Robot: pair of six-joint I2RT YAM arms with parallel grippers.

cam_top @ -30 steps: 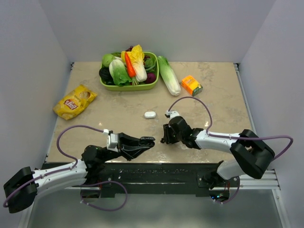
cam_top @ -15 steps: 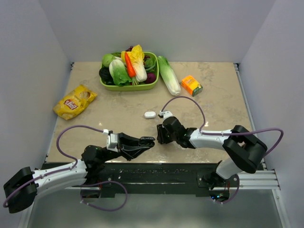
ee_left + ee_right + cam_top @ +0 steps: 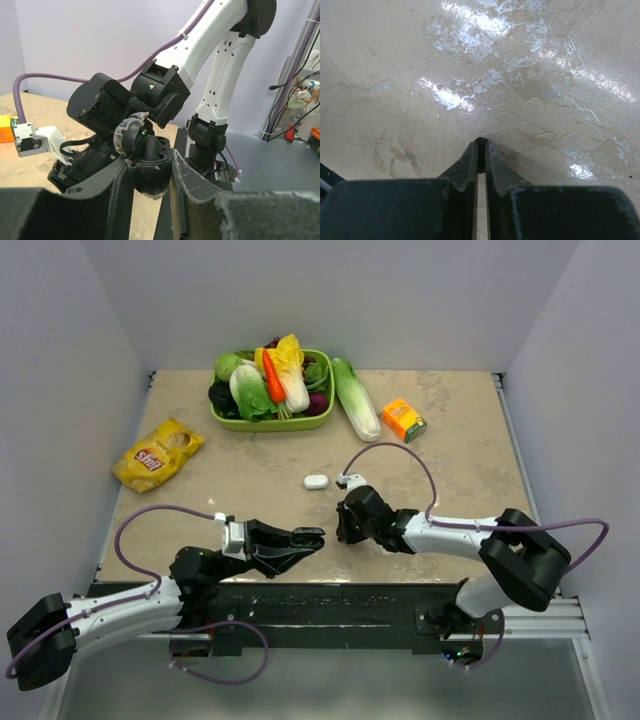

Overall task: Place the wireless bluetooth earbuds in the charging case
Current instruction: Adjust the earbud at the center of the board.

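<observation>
Top external view has a white rounded thing [image 3: 316, 481] lying mid-surface [image 3: 460, 470], just beyond both arms. Right pincer [image 3: 344, 529] sits low, near the case's front side. Its wrist camera shows the fingers clenched, tips meeting right down at the marbled top, though whether a bud is nipped between them I can't tell. Left pincer [image 3: 312, 536] hangs just beside it at the near edge, pointing its way and holding the black charging case — open between the fingers in its wrist view, the right arm behind it. Earbuds — too small to make out anywhere.
</observation>
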